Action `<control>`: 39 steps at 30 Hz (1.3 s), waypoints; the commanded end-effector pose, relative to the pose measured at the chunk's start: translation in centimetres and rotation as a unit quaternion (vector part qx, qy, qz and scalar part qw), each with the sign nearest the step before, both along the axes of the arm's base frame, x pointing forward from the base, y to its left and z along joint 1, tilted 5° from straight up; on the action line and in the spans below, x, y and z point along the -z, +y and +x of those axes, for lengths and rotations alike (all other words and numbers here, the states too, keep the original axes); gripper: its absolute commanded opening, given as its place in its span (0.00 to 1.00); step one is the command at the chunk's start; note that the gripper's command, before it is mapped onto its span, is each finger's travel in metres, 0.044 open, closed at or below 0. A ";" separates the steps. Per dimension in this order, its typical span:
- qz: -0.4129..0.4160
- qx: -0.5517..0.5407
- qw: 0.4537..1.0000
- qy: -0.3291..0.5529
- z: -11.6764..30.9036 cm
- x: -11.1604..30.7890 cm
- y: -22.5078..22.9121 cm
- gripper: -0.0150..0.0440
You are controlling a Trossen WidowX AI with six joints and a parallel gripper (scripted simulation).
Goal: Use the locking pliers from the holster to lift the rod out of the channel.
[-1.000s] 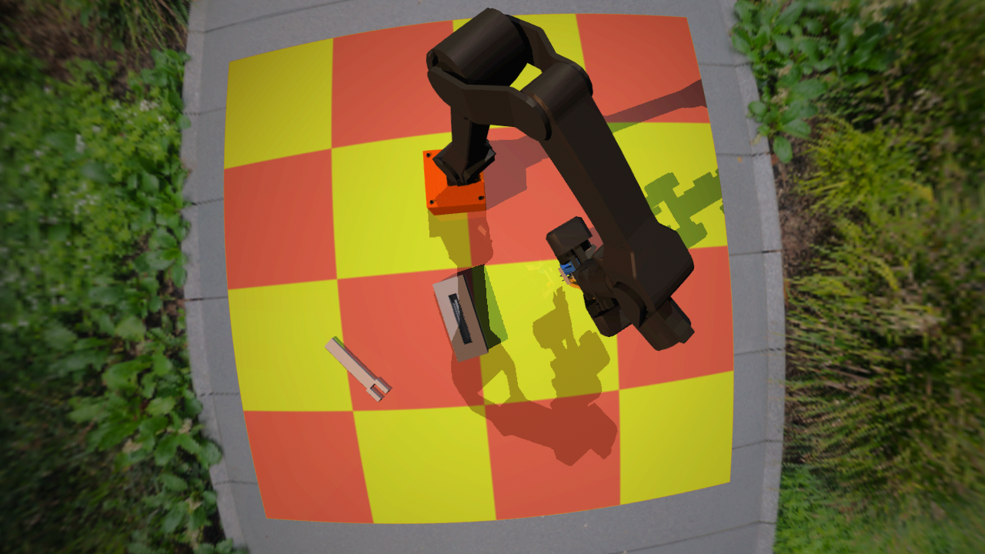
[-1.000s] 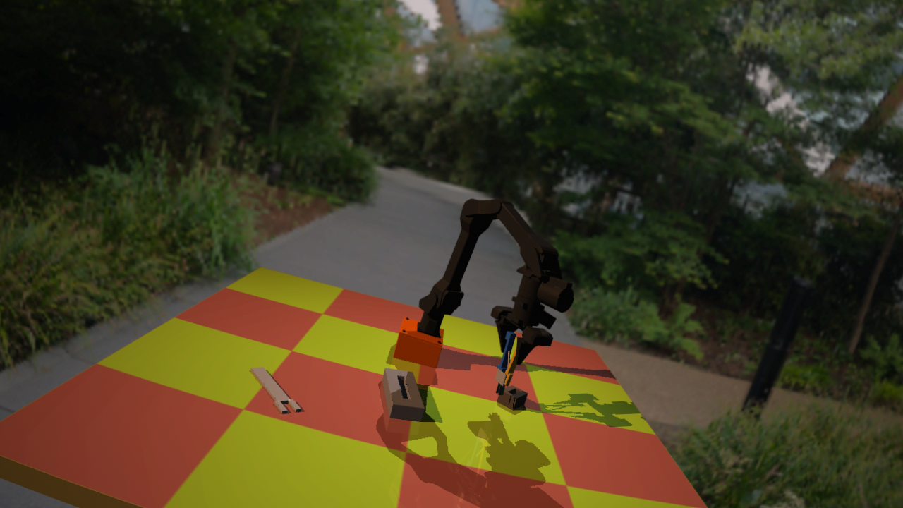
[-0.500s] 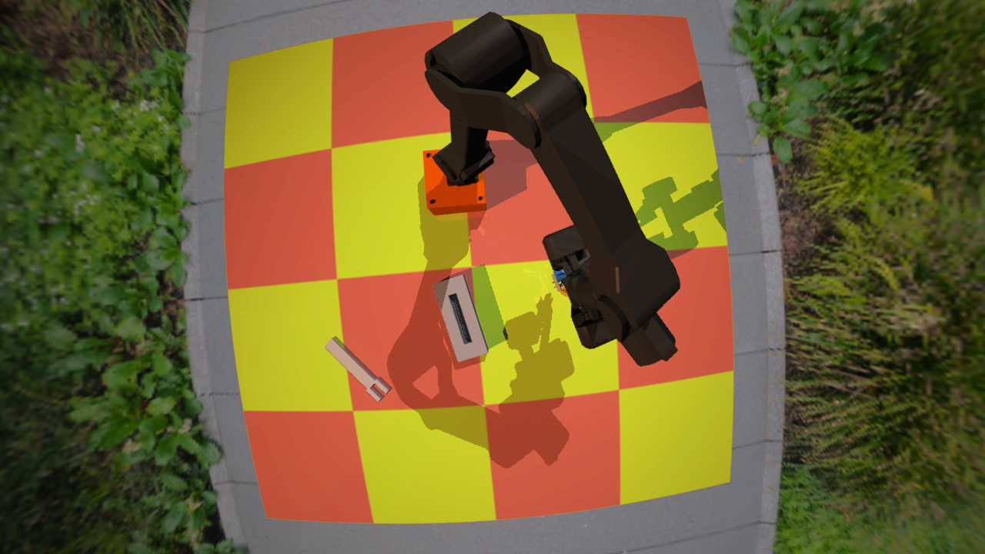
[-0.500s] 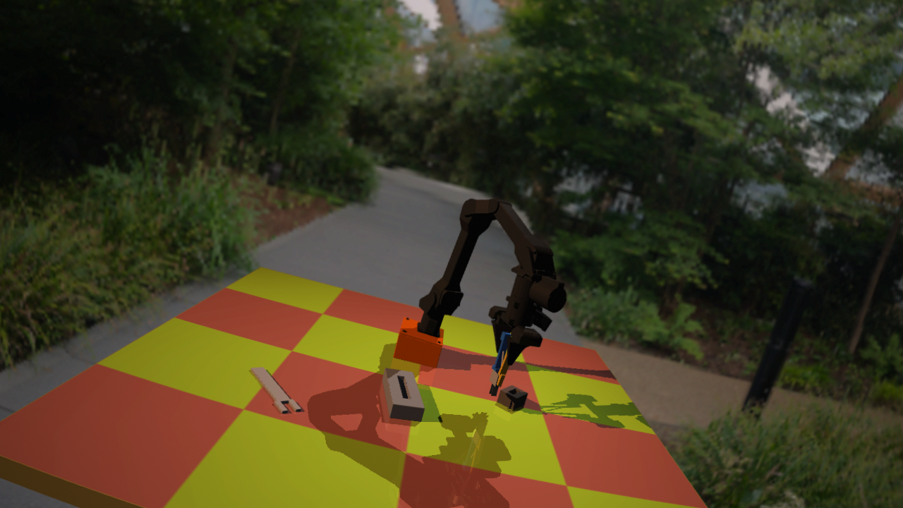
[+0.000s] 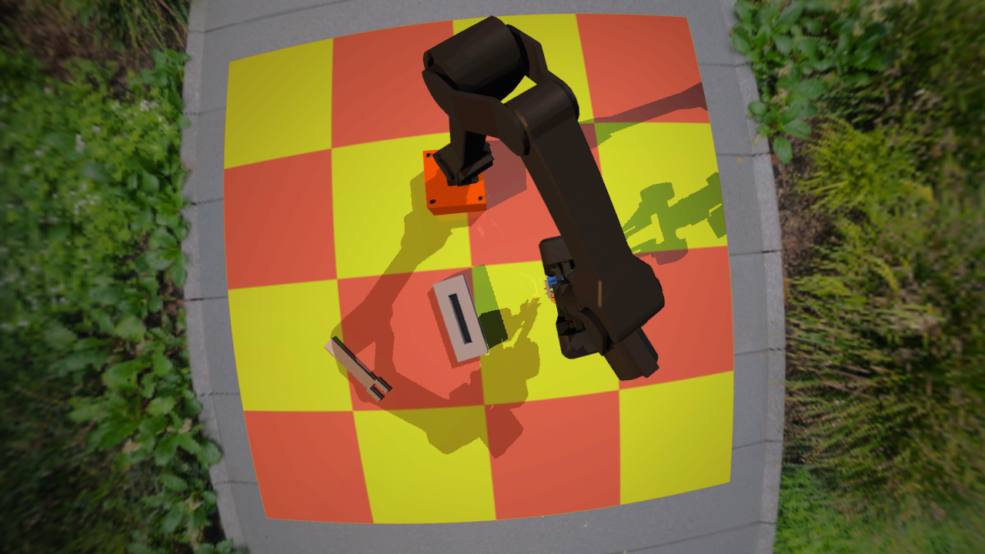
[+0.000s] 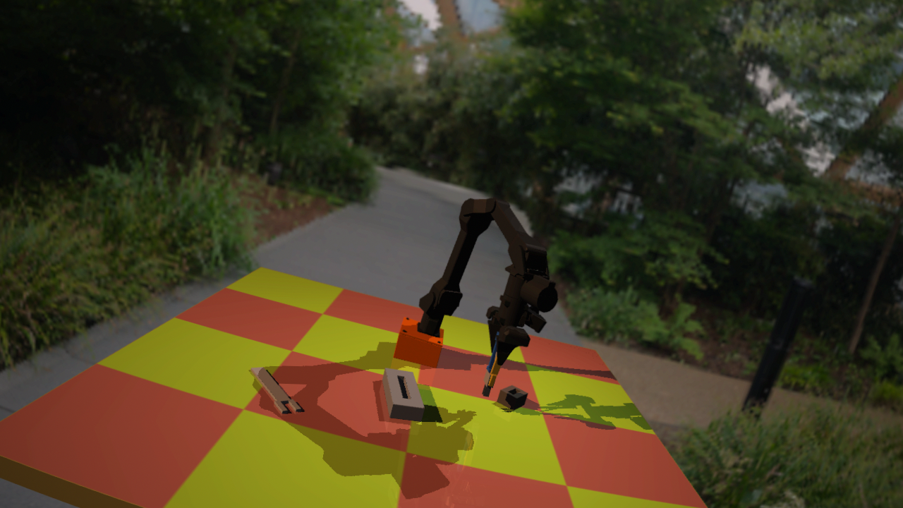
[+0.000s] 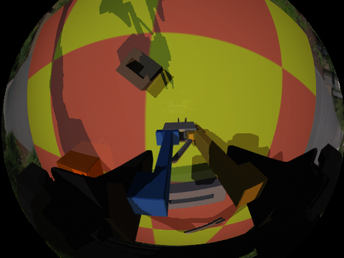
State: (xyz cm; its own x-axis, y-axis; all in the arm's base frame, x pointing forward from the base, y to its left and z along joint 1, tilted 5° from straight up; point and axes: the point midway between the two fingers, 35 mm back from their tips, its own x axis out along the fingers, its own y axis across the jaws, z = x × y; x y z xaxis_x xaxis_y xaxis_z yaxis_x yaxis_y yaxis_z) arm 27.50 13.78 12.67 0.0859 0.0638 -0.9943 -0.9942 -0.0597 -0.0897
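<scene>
My gripper (image 5: 559, 288) (image 6: 498, 355) (image 7: 191, 153) is shut on the locking pliers (image 5: 552, 283) (image 6: 493, 356) (image 7: 161, 161), across their blue and orange handles, which stand spread. The jaws point down; in the wrist view their two thin tips show a small gap. The pliers are out of the dark holster (image 6: 512, 398) (image 7: 134, 77) and hang in the air, between it and the channel block in the exterior view. The arm hides the holster in the top view. The light grey channel block (image 5: 468, 351) (image 6: 403, 410) (image 7: 220, 193) has a dark, narrow slot. The rod is hard to make out in it.
A flat tan bar with a forked end (image 5: 354, 365) (image 6: 272, 386) (image 7: 206, 226) lies beyond the block, on the side away from the pliers. My orange base (image 5: 447, 203) (image 6: 416, 351) (image 7: 77, 163) stands behind the block. Arm shadows fall across the checkered table (image 5: 551, 468) (image 6: 208, 454).
</scene>
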 end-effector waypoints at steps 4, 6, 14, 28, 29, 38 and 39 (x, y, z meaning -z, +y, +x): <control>0.005 0.041 0.999 0.002 0.6 -0.1 -0.9 0.80; 0.006 0.051 0.999 0.003 0.7 -0.1 -1.1 0.80; 0.008 0.094 0.996 0.006 1.2 0.0 -2.2 0.80; 0.012 0.167 0.986 0.011 2.0 0.0 -4.2 0.80; 0.012 0.172 0.985 0.011 2.0 0.1 -4.4 0.80; 0.015 0.219 0.975 0.014 2.4 0.1 -5.7 0.80; 0.015 0.224 0.974 0.014 2.5 0.1 -5.8 0.80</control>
State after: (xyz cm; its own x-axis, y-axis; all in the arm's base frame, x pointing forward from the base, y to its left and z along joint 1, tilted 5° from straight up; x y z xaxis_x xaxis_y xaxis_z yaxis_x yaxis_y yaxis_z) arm 29.72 8.34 12.41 0.0821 0.0505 -0.9953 -0.9361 0.3466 -0.0597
